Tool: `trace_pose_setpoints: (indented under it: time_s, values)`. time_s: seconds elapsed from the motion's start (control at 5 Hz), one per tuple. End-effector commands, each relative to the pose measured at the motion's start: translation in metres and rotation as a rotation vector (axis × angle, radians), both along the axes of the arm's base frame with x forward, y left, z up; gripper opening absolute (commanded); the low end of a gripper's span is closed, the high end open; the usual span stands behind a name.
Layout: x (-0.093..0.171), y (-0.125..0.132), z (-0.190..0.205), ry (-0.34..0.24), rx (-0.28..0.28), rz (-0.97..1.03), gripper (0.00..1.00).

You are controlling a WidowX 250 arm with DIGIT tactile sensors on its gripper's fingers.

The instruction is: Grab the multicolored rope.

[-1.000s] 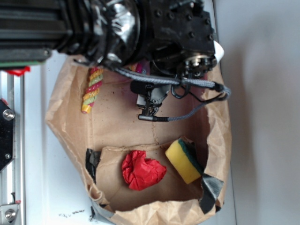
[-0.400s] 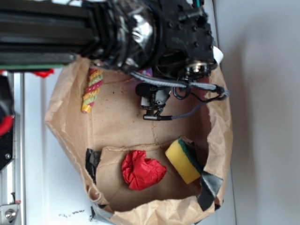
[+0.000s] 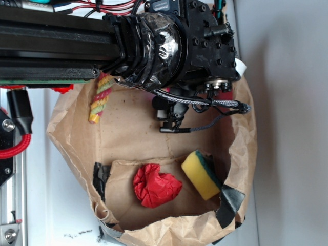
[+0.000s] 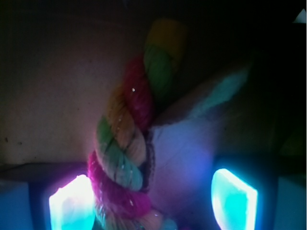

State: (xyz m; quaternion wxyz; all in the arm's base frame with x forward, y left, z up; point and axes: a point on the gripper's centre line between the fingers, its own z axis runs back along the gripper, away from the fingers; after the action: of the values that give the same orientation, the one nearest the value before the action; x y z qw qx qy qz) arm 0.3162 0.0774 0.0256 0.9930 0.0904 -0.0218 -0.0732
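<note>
Your multicolored rope (image 4: 125, 158) runs right up the wrist view, thick twisted strands of red, green and yellow-orange, and its lower stretch sits between the two glowing pads (image 4: 72, 203), close to the left one. From outside you see only its free end (image 3: 101, 97) poking out from under the arm onto the brown paper, the rest hidden beneath the black wrist housing (image 3: 169, 46).

The gripper (image 4: 152, 201) is spread wide, pads well apart, nothing pinched yet. I'd judge the rope soft and light, bendy along its length, with a rough twist that should give the pads good purchase. It will squash a little and droop at both ends when lifted. Take it across the body of the cord, squarely over the twist, rather than near the tip, and centre it first, since it lies off to the left pad.

Around it, the floor is a crumpled brown paper bag (image 3: 72, 148), opened flat with raised, wrinkled walls. A red crumpled wad (image 3: 155, 186) and a yellow-and-green sponge (image 3: 201, 175) sit well apart from the rope, past a fold in the paper. The grey braided cable (image 3: 205, 102) loops by the wrist. Beyond the bag is pale tabletop (image 3: 287, 128).
</note>
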Motion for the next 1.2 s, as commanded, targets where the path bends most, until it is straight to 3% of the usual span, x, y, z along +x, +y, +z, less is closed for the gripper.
trace_pose_setpoints:
  time_s: [0.0, 0.6, 1.0]
  values:
    - [0.013, -0.008, 0.004, -0.010, 0.000, 0.019, 0.00]
    - [0.007, 0.001, 0.014, 0.010, -0.020, 0.078, 0.00]
    - [-0.009, -0.001, 0.049, 0.000, -0.063, 0.091, 0.00]
